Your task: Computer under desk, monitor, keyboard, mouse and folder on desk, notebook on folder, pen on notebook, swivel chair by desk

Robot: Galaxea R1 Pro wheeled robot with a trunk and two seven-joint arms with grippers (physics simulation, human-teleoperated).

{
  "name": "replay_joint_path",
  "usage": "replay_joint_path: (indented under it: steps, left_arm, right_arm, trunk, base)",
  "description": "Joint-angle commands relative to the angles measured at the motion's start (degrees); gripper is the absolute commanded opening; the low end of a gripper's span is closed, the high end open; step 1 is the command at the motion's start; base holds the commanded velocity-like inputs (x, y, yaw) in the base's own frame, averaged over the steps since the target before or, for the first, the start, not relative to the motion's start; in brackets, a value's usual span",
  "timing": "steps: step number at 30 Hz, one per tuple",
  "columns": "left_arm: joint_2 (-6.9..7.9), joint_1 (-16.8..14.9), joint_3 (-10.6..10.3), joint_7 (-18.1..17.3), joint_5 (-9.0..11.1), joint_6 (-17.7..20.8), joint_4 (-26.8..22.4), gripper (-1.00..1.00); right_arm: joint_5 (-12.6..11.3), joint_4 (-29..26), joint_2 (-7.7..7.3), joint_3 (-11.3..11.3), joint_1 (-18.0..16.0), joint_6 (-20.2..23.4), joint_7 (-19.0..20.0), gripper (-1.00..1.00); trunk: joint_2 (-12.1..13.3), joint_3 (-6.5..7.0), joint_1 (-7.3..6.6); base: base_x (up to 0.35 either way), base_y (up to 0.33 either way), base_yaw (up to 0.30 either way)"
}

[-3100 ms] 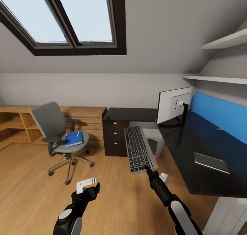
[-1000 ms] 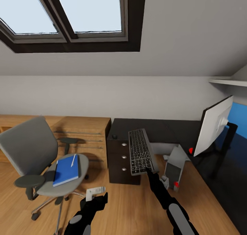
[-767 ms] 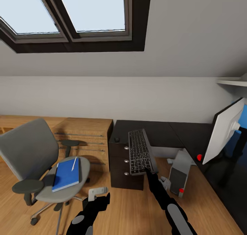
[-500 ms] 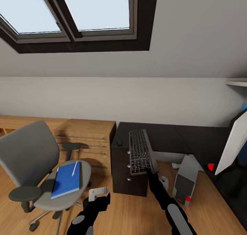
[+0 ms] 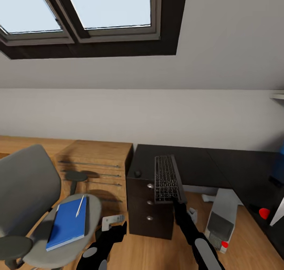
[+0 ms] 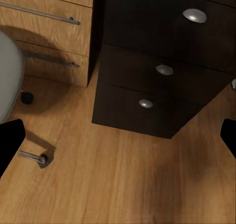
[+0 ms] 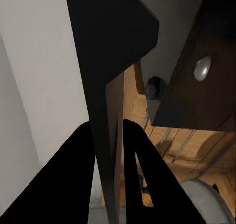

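Note:
My right gripper (image 5: 176, 201) is shut on the near end of the keyboard (image 5: 167, 178), holding it in the air above the black drawer unit (image 5: 150, 207) of the desk (image 5: 205, 165). The right wrist view has the keyboard (image 7: 110, 86) edge-on between my fingers (image 7: 73, 180). My left gripper (image 5: 112, 224) hangs open and empty over the floor. The swivel chair (image 5: 23, 183) stands at the left. On its seat lies a blue book-like item (image 5: 68, 224), folder or notebook I cannot tell, with the pen (image 5: 80, 205) on it. The computer (image 5: 221, 222) stands on the floor by the desk. A sliver of the monitor (image 5: 278, 214) is at the right edge.
A small dark round object (image 5: 137, 173), possibly the mouse, sits on the desk corner above the drawers. A light wooden dresser (image 5: 94, 163) stands between chair and drawer unit. The left wrist view looks at the drawer fronts (image 6: 162, 76), wooden floor (image 6: 123, 184) and a chair castor (image 6: 42, 159).
The whole head view has swung left and closed in: the monitor has slid to the right edge and the chair looms larger. The keyboard stays in my right gripper.

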Motion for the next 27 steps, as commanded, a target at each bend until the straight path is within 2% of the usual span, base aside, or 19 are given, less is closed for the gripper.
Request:
replay_joint_path:
  steps: [1, 2, 7, 14, 15, 19, 23, 27]
  left_arm:
    - [0.05, 0.0, -0.1, 0.5, 0.6, 0.2, -0.2, 1.00]
    - [0.09, 0.0, 0.0, 0.4, 0.7, 0.2, -0.3, 1.00]
    - [0.09, 0.0, 0.0, 0.3, 0.8, 0.3, -0.3, 1.00]
    - [0.02, 0.0, -0.7, 0.1, 0.8, 0.6, -0.3, 1.00]
    - [0.00, 0.0, -1.4, 0.1, 0.8, 0.6, -0.6, 1.00]
    - [-0.09, 0.0, -1.8, 0.1, 0.8, 0.8, -3.5, 1.00]
    - [-0.08, 0.0, -3.6, 0.2, 0.8, 0.8, -4.6, 1.00]
    - [-0.07, 0.0, -4.3, 0.3, 0.8, 0.8, -4.8, 1.00]
  right_arm:
    - [-3.0, 0.5, 0.43, -0.2, 0.0, 0.4, 0.4, -1.00]
    - [-6.6, 1.1, 0.69, -0.1, 0.0, 0.2, 0.3, -1.00]
    - [-8.1, 2.1, 0.86, -0.1, 0.0, 0.1, 0.1, -1.00]
    - [-8.1, 2.4, 0.78, -0.2, 0.0, 0.0, 0.1, -1.00]
    - [-8.1, 2.4, 0.68, -0.3, 0.0, 0.0, 0.1, -1.00]
    - [-8.0, 2.4, 0.53, -0.4, -0.1, -0.5, 0.1, -1.00]
    - [-7.9, 2.4, 0.39, -0.5, -0.1, -1.5, 0.1, -1.00]
    - [-7.8, 2.6, -0.01, -0.5, -0.2, -2.3, 0.1, -1.00]
  trunk:
    - [0.0, -0.06, 0.03]
    - [0.0, -0.06, 0.03]
    - [0.0, -0.06, 0.03]
    - [0.0, -0.06, 0.03]
    - [0.0, -0.06, 0.03]
    - [0.0, -0.06, 0.03]
    - [-1.6, -0.78, 0.91]
    - [-3.2, -1.50, 1.79]
  base:
    - [0.326, 0.065, 0.000]
    - [0.315, 0.141, 0.000]
    - [0.266, 0.217, 0.000]
    - [0.218, 0.096, 0.000]
    - [0.035, -0.003, 0.000]
    - [0.015, -0.001, 0.000]
    - [0.004, 0.000, 0.000]
    - [0.000, 0.000, 0.000]
